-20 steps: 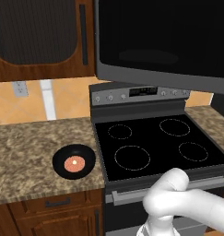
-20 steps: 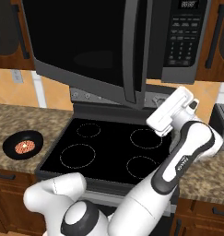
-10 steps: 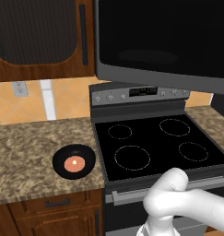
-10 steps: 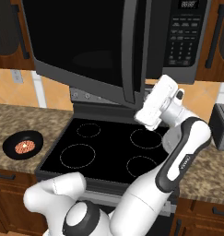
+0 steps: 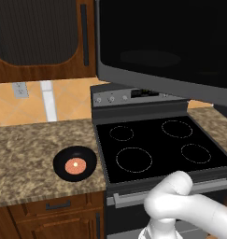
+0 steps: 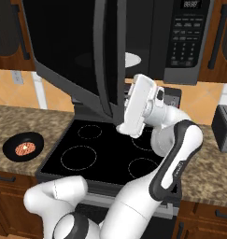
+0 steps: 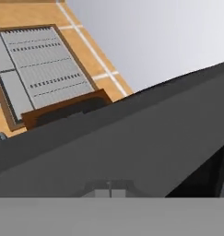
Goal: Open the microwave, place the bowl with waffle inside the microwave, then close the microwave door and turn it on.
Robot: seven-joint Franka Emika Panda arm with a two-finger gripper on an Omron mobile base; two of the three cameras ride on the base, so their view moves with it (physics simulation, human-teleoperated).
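Note:
The microwave (image 6: 180,42) hangs above the stove with its door (image 6: 73,51) swung partly open to the left; the same door (image 5: 166,42) spreads across the top of the left base view. My gripper (image 6: 124,127) is at the door's free edge, just on the inner side near its lower corner, and its fingers are hidden. In the hand view the dark grey door (image 7: 132,147) lies close in front. The black bowl (image 5: 75,163) with the orange-pink waffle (image 5: 75,165) rests on the counter left of the stove, far from the gripper; the bowl (image 6: 24,145) also shows at left in the right base view.
A black glass-top stove (image 5: 157,144) lies below the open door. Granite counter (image 5: 21,154) runs to both sides, with a toaster (image 6: 223,128) at the far right. Brown wooden cabinets (image 5: 40,37) flank the microwave. A white turntable (image 6: 133,58) shows inside the cavity.
My hand has swung left from beside the stove's right side to the door's free edge. The door edge has shifted slightly further left. The bowl has not moved.

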